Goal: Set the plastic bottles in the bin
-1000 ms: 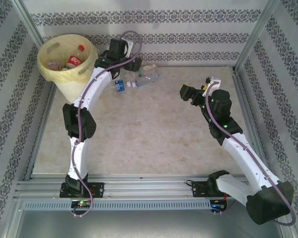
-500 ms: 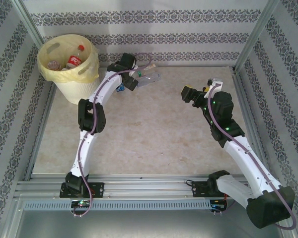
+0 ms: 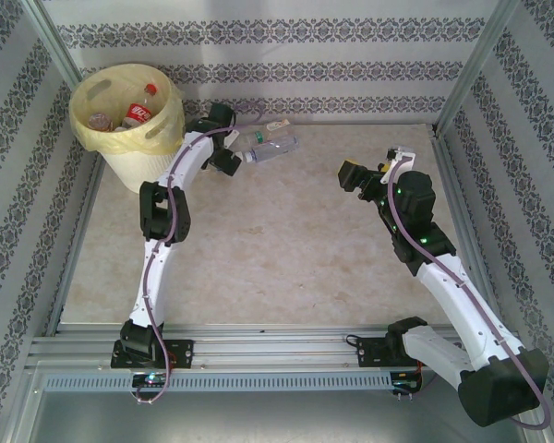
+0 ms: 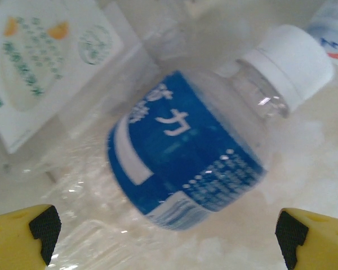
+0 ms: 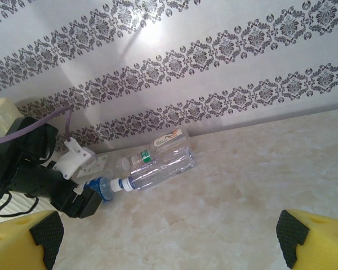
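Beige tabletop [image 4: 318, 149], blue-label bottle [image 4: 186, 152] before left tool [image 4: 166, 229]

A pale beige, marble-patterned bench [image 3: 286, 258] lies in the middle. White walls [image 3: 351, 69] with grey bands of ornamental pattern enclose it at the back and both sides. Silver metal posts [image 3: 474, 65] rise at the far corners. Silver rails [image 3: 277, 353] run along the near edge.

Beige marbled table [image 3: 286, 249], cream bin [image 3: 129, 172] far left, clear bottles [image 3: 271, 148] lying near back wall
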### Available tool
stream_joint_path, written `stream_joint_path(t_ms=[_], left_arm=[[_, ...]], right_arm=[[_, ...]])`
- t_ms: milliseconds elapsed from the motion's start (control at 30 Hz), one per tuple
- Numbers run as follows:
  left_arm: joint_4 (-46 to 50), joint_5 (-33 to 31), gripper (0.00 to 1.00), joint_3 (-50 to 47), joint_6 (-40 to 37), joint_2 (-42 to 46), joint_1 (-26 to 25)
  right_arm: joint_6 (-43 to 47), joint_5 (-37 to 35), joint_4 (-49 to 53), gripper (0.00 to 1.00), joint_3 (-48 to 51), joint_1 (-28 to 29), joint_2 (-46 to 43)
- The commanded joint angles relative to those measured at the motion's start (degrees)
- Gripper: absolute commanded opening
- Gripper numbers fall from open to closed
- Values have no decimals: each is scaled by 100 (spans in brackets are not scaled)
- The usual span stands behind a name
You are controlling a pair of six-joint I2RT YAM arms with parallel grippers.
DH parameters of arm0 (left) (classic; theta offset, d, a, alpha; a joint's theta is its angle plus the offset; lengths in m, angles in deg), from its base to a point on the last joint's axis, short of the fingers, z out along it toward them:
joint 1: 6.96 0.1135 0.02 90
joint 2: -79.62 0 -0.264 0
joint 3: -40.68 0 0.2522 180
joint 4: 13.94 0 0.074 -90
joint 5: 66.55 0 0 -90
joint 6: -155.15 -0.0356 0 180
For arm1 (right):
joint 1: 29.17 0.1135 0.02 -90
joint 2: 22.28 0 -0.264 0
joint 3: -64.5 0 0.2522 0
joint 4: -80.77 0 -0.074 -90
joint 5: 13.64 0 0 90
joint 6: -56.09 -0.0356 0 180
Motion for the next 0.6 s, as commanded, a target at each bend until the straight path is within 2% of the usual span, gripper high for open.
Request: stream_joint_path(t_ms=[0,267,400,567], left_arm=[[441,636,100,-29,24,-77,-49],[454,1436,99,-1111,-52,708,-83],[304,1143,99,-1278,-87,768,-79],[287,1048,93,-1116,54,514,-80]], right_arm=[[-83,-84,-36,98,19,-48,-58],[-97,-107,-63,98,28,-57,-38],[-132,-77,-101,98,12,-52,16],[-152,-65,-97,98,11,-58,14]])
